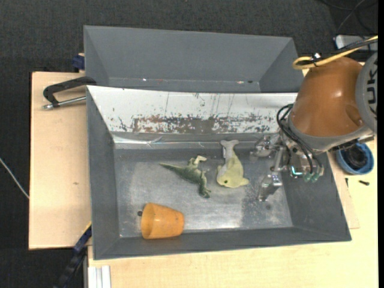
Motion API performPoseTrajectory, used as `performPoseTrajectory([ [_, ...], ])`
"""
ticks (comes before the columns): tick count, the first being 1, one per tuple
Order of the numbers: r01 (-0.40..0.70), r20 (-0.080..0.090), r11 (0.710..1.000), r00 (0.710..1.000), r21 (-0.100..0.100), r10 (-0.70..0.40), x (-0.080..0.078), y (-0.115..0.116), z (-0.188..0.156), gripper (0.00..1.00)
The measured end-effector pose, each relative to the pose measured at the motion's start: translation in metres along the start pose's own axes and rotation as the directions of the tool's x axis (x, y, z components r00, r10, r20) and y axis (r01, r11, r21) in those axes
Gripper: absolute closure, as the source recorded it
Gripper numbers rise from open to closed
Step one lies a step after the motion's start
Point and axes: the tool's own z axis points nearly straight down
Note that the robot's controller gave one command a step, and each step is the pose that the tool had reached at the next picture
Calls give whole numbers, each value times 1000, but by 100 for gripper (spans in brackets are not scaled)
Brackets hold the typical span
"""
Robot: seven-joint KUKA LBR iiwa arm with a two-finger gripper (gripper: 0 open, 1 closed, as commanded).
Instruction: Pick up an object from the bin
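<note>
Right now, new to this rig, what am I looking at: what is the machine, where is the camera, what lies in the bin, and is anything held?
One camera looks down into a grey metal bin from above, slightly to one side. The orange-covered bulk at right is a robot arm reaching in; its gripper hangs low over bare floor at the bin's right. Three things lie inside: a green dinosaur in the middle, a pale yellow whale beside it, nearest the gripper, and an orange cup on its side at front left. I see nothing held.
</note>
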Motion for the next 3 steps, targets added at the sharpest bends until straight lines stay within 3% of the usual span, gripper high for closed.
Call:
performPoseTrajectory([
  [1, 81, 14, 997, 997, 1, -81, -45, 21, 97, 0],
  [2, 80, 32, 997, 996, 3, -81, -49, 21, 90, 100],
  [3, 330, 21, 944, 944, 8, -330, -39, 25, -89, 100],
])
